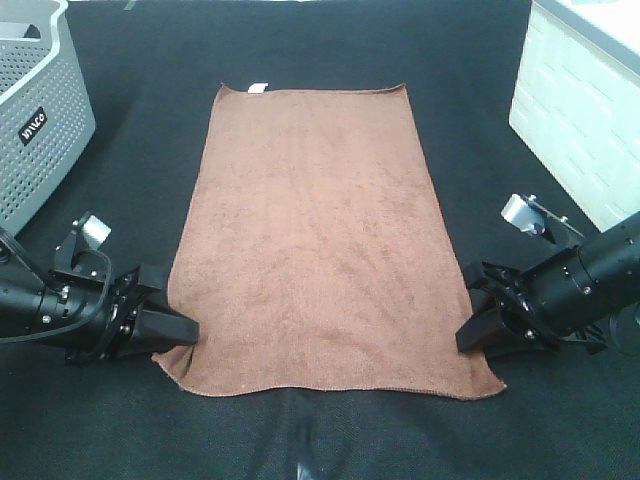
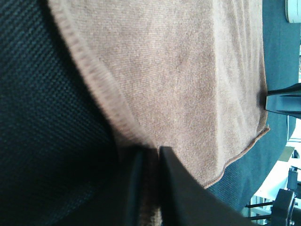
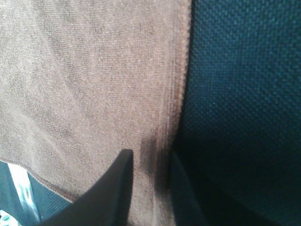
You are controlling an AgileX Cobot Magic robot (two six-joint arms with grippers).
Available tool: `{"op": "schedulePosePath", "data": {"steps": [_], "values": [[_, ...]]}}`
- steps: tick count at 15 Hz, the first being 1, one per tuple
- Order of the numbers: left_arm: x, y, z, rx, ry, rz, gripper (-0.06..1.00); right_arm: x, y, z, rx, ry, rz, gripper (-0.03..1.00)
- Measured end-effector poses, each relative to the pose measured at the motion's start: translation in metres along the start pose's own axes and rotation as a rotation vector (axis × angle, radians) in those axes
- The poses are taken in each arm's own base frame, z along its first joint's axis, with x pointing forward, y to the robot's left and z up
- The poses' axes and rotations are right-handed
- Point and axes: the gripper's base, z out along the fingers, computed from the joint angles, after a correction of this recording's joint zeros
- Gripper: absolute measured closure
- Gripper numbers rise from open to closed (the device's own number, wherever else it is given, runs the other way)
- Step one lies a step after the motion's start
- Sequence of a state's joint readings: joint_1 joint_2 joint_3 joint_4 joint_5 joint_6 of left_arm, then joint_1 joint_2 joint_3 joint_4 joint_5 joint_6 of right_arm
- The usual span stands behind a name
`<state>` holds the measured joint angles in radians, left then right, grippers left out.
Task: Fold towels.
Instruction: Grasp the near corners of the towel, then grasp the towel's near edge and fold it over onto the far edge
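The reddish-brown towel [image 1: 315, 240] lies flat and unfolded on the black table cloth, long side running away from me. Its small white tag [image 1: 258, 88] sits on the far short edge. My left gripper [image 1: 188, 330] is at the towel's left long edge near the near corner. In the left wrist view [image 2: 149, 188] the fingers [image 2: 176, 188] are closing on the stitched hem [image 2: 94, 75]. My right gripper [image 1: 464, 333] is at the right long edge near the other near corner. In the right wrist view [image 3: 150, 188] the fingers [image 3: 117, 188] are closing on the hem [image 3: 181, 70].
A grey perforated basket [image 1: 40, 110] stands at the far left. A white brick-patterned box [image 1: 580, 110] stands at the far right. The black table cloth [image 1: 120, 180] surrounds the towel. The near edge of the towel is slightly wavy.
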<state>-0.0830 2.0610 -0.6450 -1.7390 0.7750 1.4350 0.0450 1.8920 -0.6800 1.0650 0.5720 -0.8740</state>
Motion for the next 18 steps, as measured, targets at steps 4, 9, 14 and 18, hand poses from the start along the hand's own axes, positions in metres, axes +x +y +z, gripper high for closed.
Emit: {"op": "schedulePosePath", "data": {"steps": [4, 9, 14, 18], "values": [[0.001, 0.000, 0.000, 0.000, 0.011, 0.025, 0.94, -0.001, -0.001, 0.001, 0.000, -0.007, 0.015, 0.97], [0.002, 0.000, -0.006, -0.070, 0.055, 0.089, 0.94, -0.001, 0.003, -0.003, -0.018, -0.018, 0.020, 0.97], [0.008, -0.011, -0.027, -0.149, 0.052, 0.105, 0.94, 0.004, 0.022, -0.030, -0.036, -0.033, -0.019, 0.97], [0.030, -0.016, -0.041, -0.165, 0.050, 0.101, 0.94, 0.026, 0.025, -0.041, -0.012, -0.006, -0.016, 0.97]]}}
